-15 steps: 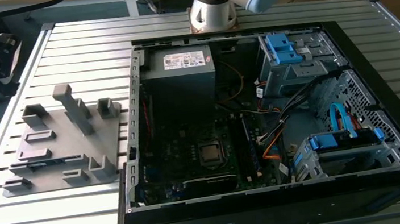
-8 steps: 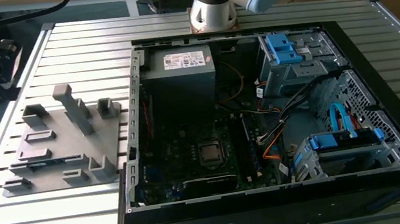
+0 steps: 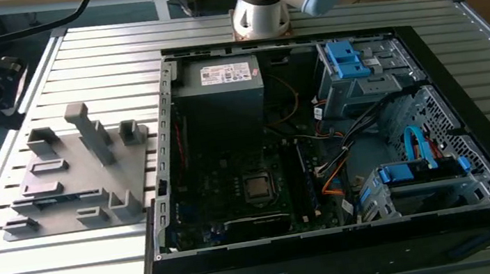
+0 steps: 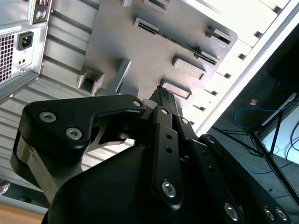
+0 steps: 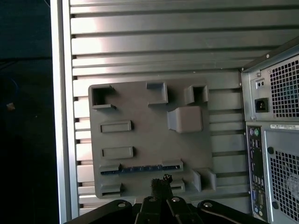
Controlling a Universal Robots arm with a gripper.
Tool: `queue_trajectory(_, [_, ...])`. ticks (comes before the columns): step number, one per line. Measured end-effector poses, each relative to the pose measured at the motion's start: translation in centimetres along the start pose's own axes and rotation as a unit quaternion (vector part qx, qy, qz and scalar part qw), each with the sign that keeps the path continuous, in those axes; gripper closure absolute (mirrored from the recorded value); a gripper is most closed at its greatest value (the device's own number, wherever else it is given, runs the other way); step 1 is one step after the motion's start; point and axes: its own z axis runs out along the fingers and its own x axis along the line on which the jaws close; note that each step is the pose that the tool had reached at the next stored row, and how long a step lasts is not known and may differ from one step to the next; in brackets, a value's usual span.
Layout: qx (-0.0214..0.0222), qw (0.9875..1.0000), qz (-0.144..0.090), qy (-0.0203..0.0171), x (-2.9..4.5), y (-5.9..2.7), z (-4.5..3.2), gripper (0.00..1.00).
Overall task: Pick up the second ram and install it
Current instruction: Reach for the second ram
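While the gripper [image 5: 161, 183] hangs clenched and empty, the second ram [image 5: 140, 169] lies just ahead in the tray [image 5: 140, 105], lengthwise along the jaws' spread.

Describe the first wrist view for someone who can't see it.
A grey holder tray holds one dark memory stick in a slot, with the black gripper hanging near it. The tray sits on a ribbed metal table beside a computer case.

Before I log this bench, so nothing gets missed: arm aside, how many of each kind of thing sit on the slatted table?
Grey holder tray: 1
Open computer case: 1
Dark memory stick in the tray: 1
Total: 3
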Motion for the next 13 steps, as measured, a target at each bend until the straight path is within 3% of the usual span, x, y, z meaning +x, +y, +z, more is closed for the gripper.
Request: queue_trajectory(13, [0.0009, 1.0000, 0.000, -0.0001, 0.19, -0.38, 1.02, 0.90])
